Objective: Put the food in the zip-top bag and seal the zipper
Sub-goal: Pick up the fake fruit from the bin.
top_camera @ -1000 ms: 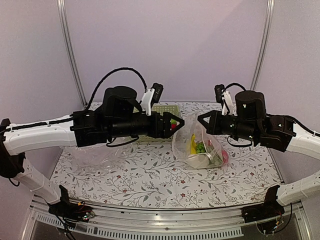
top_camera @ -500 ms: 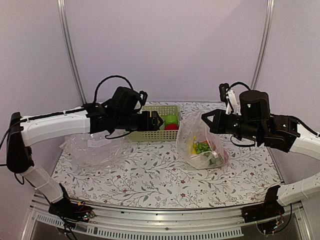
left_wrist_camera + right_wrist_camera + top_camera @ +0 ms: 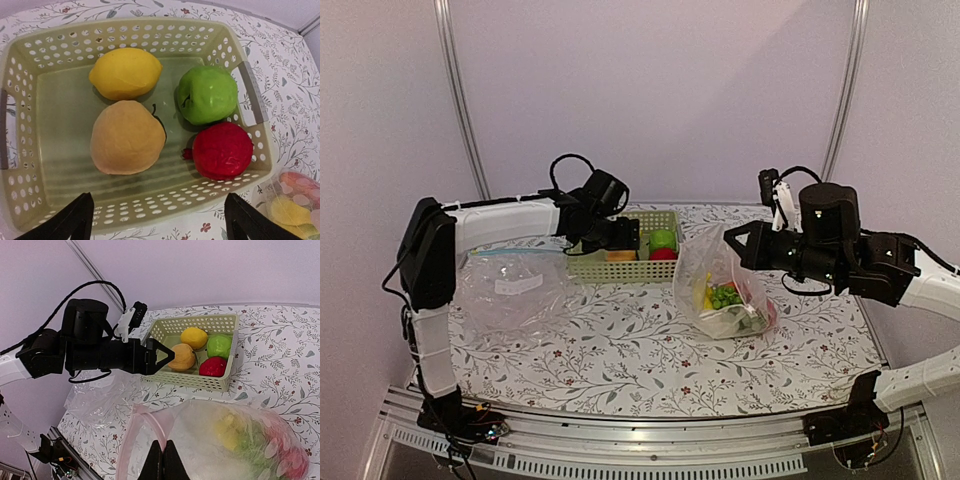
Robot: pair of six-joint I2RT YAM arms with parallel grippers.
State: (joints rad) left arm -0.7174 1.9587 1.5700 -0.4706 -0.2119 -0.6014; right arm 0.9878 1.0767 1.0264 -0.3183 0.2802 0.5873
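**A:** Where was the zip-top bag?

**B:** Right of the table's middle. The zip-top bag (image 3: 725, 285) hung crumpled from the right gripper (image 3: 725, 238), mouth up, with its loaded bottom down at the flowered table (image 3: 620, 370). Its pink zipper (image 3: 126, 440) curved along the mouth, just beside the fingers.

**A:** How did that arm stand?

**B:** It reached in from the right with the forearm roughly level, pointing left. Its two fingers were pressed together on the bag's upper edge.

**A:** What was inside the bag?

**B:** Food, piled at the bottom. There was a yellow banana (image 3: 705, 292), green grapes (image 3: 723, 295), a white piece (image 3: 720, 322) and something red. The crinkled plastic stopped me counting the pieces.

**A:** And the other arm?

**B:** The left arm stretched toward the back of the table. The left gripper (image 3: 625, 235) tipped down over a pale green basket (image 3: 620, 268), its fingers spread wide and holding nothing.

**A:** What did the basket hold?

**B:** Four pieces. One lemon (image 3: 125, 72) and one orange peach (image 3: 127, 137) touched each other. One green apple (image 3: 207, 94) and one red fruit (image 3: 222, 150) lay at the end nearer the bag.

**A:** Anything else?

**B:** One second clear bag (image 3: 510, 290), with a blue strip and a white label, lay flat at the table's left. It was well apart from the first bag.
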